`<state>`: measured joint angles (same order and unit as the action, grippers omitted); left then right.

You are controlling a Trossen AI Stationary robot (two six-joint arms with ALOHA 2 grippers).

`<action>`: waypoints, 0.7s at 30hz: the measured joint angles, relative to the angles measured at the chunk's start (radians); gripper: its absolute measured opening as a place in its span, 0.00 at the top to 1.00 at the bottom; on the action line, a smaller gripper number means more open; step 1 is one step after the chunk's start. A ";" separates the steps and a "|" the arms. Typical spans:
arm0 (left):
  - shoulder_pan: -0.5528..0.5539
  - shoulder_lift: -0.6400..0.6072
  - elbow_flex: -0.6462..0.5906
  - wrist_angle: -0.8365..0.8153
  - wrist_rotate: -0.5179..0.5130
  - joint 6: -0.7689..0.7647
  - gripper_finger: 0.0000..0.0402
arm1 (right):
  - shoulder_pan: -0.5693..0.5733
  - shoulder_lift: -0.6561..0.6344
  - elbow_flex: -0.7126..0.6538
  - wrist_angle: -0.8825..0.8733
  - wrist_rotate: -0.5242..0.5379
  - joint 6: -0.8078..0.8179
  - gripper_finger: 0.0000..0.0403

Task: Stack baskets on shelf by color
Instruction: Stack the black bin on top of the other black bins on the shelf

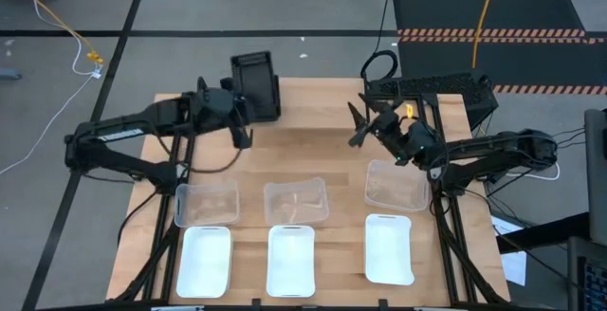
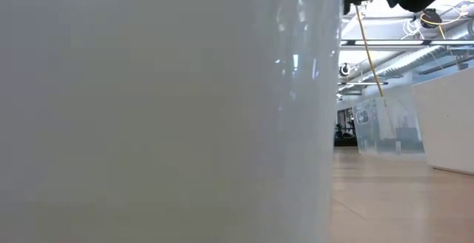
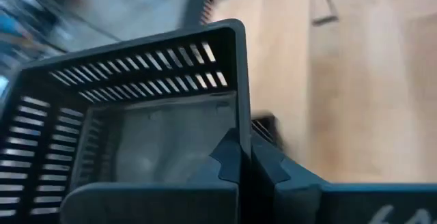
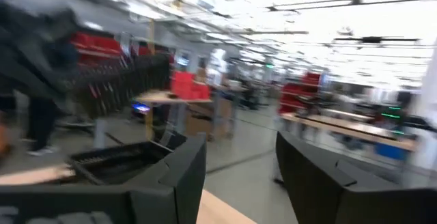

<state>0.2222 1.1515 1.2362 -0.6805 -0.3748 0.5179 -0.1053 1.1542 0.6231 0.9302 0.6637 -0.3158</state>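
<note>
Left gripper (image 1: 245,112), fingers pinched on the wall of a black slotted basket (image 1: 256,86), holds it at the table's far edge; the left wrist view shows the closed fingers (image 3: 239,159) over the rim. Right gripper (image 1: 365,126), jaws spread and empty, hangs in the air over the right part of the table. Three clear baskets (image 1: 296,202) and three white baskets (image 1: 291,259) lie in rows on the table (image 1: 313,136).
</note>
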 joint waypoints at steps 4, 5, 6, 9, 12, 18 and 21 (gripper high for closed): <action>0.050 -0.007 0.000 -0.093 0.034 -0.084 0.99 | -0.035 0.000 0.000 0.014 -0.106 0.074 0.61; 0.055 0.002 0.000 -0.079 0.038 -0.084 0.99 | -0.045 0.000 0.000 0.019 -0.131 0.091 0.61; 0.060 0.014 0.000 -0.062 0.052 -0.079 0.99 | -0.054 0.000 0.000 0.024 -0.154 0.109 0.61; 0.080 0.072 0.000 0.019 0.141 -0.056 0.99 | -0.074 0.000 0.000 0.031 -0.209 0.157 0.61; 0.108 0.134 0.000 0.027 0.184 -0.039 0.99 | -0.080 0.000 0.000 0.033 -0.223 0.180 0.61; 0.147 0.194 -0.002 -0.051 0.184 -0.073 0.98 | -0.081 0.000 0.000 0.058 -0.224 0.155 0.62; 0.150 0.188 -0.002 -0.048 0.183 -0.072 0.99 | -0.081 0.000 0.000 0.064 -0.224 0.136 0.62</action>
<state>0.3717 1.3396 1.2343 -0.7288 -0.1917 0.4461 -0.1867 1.1545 0.6235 0.9944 0.4400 -0.1799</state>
